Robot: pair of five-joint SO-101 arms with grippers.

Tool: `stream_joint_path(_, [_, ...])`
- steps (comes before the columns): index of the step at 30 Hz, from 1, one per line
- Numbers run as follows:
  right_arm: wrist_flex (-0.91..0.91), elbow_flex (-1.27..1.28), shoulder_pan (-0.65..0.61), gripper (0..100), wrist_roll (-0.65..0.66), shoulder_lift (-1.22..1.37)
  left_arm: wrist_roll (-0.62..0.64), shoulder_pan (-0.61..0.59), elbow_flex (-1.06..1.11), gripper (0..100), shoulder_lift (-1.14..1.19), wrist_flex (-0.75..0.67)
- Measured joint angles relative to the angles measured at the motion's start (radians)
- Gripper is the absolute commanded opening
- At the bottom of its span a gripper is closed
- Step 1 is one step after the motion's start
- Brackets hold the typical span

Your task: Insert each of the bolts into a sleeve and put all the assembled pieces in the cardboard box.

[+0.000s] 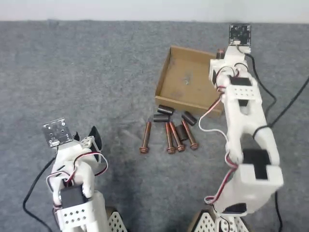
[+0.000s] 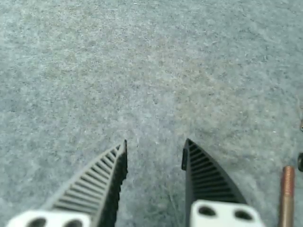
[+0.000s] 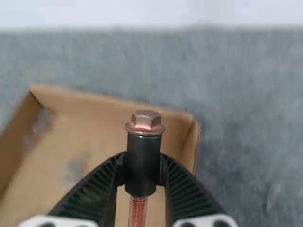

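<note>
1. Grey, felt-like tabletop [image 1: 72, 72] all round, and the cardboard box [image 1: 186, 79] sits at the far side with its floor bare. Nothing has been dropped in yet, as far as the high view shows.
2. Over the box's far right corner, the right tool [image 3: 142, 163] is clamped on a black sleeve [image 3: 142, 151] with a copper bolt [image 3: 145, 122] run through it, hex head on top and thread poking out below. That's one piece assembled, and it hangs above the box, not in it.
3. Just in front of the box's near wall lie four loose bolts [image 1: 169, 137] in a rough row, none of them sleeved.
4. Between those bolts and the box are the loose sleeves [image 1: 165, 109]. I count three for sure, and a fourth dark one seems to lie among the bolts.
5. Well away from the box, toward the near left, the left tool [image 2: 156, 142] hangs over bare tabletop with its jaws apart and nothing between them.
6. My read: early days. One release is due, and four assemblies remain.
</note>
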Motion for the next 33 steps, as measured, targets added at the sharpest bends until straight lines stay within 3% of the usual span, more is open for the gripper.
stream_joint_path(17, [0.516,-0.411,0.002,1.1,-0.003,0.292,0.000,-0.003,0.000,18,0.000,0.000])
stream_joint_path(21, [0.566,-0.460,0.003,1.8,-0.003,0.307,0.000,-0.003,0.000,18,0.000,0.000])
stream_joint_path(27, [0.638,-0.477,0.002,16.9,-0.003,0.307,0.000,-0.003,0.000,18,0.000,0.000])
stream_joint_path(33, [0.669,-0.500,0.000,9.2,-0.003,0.305,0.000,-0.003,0.000,18,0.000,0.000])
